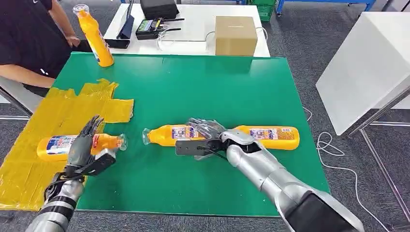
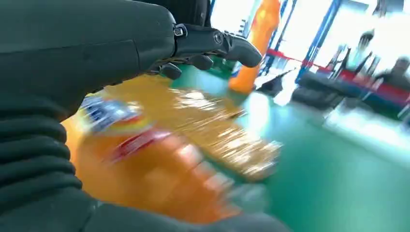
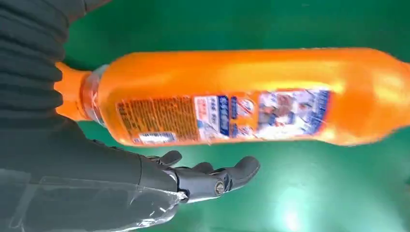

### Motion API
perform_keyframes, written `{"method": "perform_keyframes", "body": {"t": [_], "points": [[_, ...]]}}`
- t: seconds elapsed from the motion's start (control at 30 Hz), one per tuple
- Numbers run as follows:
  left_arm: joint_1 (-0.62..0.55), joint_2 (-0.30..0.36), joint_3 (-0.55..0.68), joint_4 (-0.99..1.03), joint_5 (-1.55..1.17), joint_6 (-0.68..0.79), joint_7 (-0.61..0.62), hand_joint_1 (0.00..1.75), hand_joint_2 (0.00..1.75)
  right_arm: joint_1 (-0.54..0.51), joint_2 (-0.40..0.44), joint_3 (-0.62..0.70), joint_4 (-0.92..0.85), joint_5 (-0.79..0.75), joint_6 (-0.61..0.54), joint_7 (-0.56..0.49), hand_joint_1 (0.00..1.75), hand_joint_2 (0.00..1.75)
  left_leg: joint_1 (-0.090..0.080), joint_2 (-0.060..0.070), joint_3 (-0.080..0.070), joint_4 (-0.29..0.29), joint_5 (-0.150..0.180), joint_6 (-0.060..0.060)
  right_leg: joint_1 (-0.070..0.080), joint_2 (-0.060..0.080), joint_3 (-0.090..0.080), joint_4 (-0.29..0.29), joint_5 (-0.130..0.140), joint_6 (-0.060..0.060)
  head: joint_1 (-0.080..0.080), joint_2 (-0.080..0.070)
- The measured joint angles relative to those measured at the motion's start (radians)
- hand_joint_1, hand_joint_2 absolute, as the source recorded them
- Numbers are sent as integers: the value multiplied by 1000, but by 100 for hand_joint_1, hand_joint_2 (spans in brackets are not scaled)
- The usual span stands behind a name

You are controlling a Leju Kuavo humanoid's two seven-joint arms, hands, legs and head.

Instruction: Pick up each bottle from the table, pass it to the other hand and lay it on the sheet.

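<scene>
Two orange bottles lie end to end on the green table (image 1: 193, 183). My right hand (image 1: 207, 135) is over the butt end of the middle bottle (image 1: 167, 135), fingers spread, nothing gripped. The other bottle (image 1: 271, 137) lies just past my right wrist. In the right wrist view an orange bottle (image 3: 251, 96) lies beside my straight fingers (image 3: 212, 176), apart from them. A third bottle (image 1: 57, 146) lies on the yellow sheet (image 1: 58, 111), its neck (image 1: 113, 141) over the green. My left hand (image 1: 83, 147) hovers over it with fingers (image 2: 227, 43) outstretched above the blurred bottle (image 2: 159, 164).
A fourth orange bottle (image 1: 94, 36) stands upright at the table's far left corner, beside a person in black (image 1: 29, 38). Behind the green table a white table carries a cardboard box (image 1: 235, 35) and dark devices (image 1: 154, 24). Another white table (image 1: 367, 63) stands to the right.
</scene>
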Motion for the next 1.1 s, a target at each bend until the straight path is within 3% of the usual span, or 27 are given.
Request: {"method": "perform_keyframes", "body": {"t": [0.3, 0.33, 0.47, 0.5, 0.53, 0.77, 0.93, 1.1], "points": [[31, -108, 51, -325, 343, -210, -7, 0, 0, 5, 16, -26, 151, 71, -67, 33, 0, 175, 0, 0, 0, 0, 0, 0, 0, 0, 0, 0, 0, 0, 0, 0], [33, -114, 56, -344, 351, -218, -6, 0, 0, 5, 17, -28, 160, 74, -67, 34, 68, 175, 0, 0, 0, 0, 0, 0, 0, 0, 0, 0, 0, 0, 0, 0], [39, -140, 71, -410, 422, -263, -8, 0, 0, 2, 20, -33, 193, 95, -57, 56, 68, 175, 0, 0, 1, 0, 0, 0, 0, 0, 0, 0, 0, 0, 0, 0], [39, -146, 74, -427, 436, -273, -8, 0, 0, 2, 21, -34, 202, 99, -54, 61, 127, 175, 0, 0, 1, 0, 0, 0, 0, 0, 1, 0, 0, 0, 0, 0], [39, -152, 78, -441, 444, -279, -8, 0, 0, 0, 21, -34, 210, 100, -53, 62, 175, 175, 0, 0, 1, 0, 0, 0, 0, 0, 1, 0, 0, 0, 0, 0], [39, -172, 91, -488, 531, -341, 38, 0, 0, -4, 26, -54, 234, 102, -59, 63, 175, 175, 0, 1, 4, 0, 0, 0, 0, 1, 3, 0, 0, 0, 0, 0], [58, -192, 117, -489, 792, -521, 197, 0, 0, 15, 36, -106, 232, 64, -186, 28, 175, 175, 0, 1, 3, 0, 0, 0, 0, 1, 3, 0, 0, 0, 0, 0], [95, -203, 133, -489, 851, -561, 217, 0, 0, 42, 40, -164, 204, 59, -229, 22, 175, 175, 0, 0, 1, 0, 0, 0, 0, 1, 1, 0, 0, 0, 0, 0]]}}
